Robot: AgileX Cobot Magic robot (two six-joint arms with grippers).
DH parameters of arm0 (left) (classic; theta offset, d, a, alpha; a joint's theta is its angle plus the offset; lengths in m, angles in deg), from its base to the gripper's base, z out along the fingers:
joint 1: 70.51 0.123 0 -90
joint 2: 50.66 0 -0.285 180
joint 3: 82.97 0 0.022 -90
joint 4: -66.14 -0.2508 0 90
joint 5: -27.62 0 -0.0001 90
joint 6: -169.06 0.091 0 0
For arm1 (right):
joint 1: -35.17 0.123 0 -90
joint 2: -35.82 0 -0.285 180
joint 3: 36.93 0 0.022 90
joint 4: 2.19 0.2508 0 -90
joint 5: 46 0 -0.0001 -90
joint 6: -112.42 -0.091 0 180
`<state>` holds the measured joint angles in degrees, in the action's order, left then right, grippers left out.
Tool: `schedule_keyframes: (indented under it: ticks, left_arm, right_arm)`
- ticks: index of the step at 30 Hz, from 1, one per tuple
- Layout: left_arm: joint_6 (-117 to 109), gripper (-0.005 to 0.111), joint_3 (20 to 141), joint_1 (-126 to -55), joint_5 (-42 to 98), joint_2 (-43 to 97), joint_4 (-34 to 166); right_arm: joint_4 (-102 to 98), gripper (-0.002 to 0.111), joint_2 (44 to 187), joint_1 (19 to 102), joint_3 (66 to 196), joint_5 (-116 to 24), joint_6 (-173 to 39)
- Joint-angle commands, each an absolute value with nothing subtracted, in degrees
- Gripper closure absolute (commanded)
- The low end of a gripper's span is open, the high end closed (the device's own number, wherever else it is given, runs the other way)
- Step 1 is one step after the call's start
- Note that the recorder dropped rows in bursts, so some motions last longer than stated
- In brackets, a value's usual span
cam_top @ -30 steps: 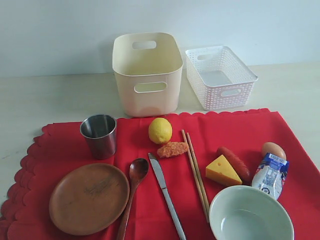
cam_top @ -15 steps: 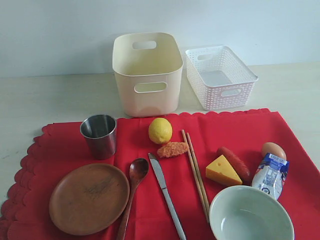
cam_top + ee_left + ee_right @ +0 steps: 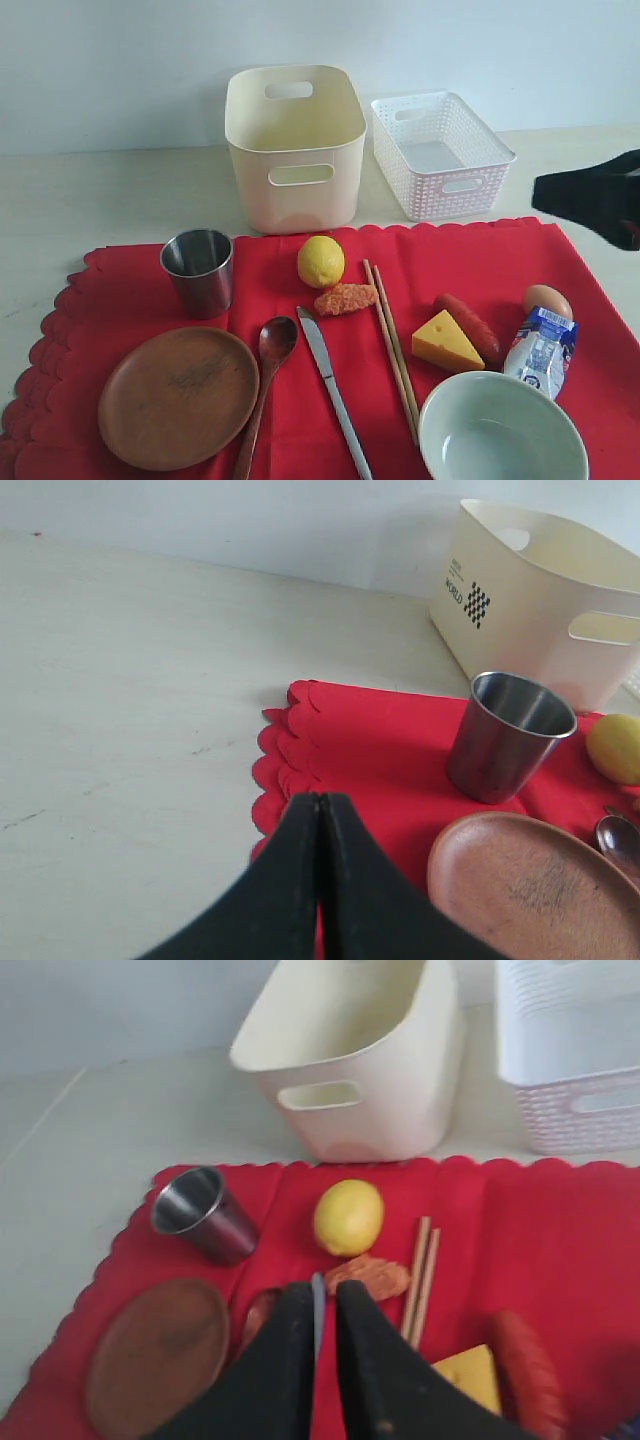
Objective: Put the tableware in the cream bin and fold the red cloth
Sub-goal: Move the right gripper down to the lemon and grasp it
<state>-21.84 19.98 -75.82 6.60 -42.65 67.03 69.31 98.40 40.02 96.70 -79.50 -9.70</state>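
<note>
Bowl (image 3: 502, 432) only in exterior view

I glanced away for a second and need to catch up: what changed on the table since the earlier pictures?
The right arm has come into the exterior view from the right edge, near the far corner of the cloth. The right tool holds nothing; nothing was taken or let go. Everything on the cloth, the cream bin and the basket stayed put.
</note>
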Motion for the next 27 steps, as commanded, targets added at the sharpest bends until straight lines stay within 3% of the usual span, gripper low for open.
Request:
schedule_keyframes:
  ticks: [1,8,19,27]
  left_arm:
    - [-21.87,0.107,19.81,-75.76,7.08,-42.87,67.10]
    - [-21.87,0.107,19.81,-75.76,7.08,-42.87,67.10]
    - [-21.87,0.107,19.81,-75.76,7.08,-42.87,67.10]
    - [-21.87,0.107,19.81,-75.76,7.08,-42.87,67.10]
  right_arm:
    - [75.82,0.085,103.19,40.25,97.08,-86.30,-0.47]
    - [77.57,0.064,111.18,44.85,97.79,-85.13,4.56]
    - [73.73,0.060,126.27,58.89,107.93,-79.08,4.70]
    - [50.68,0.032,137.95,63.85,119.21,-67.49,-13.05]
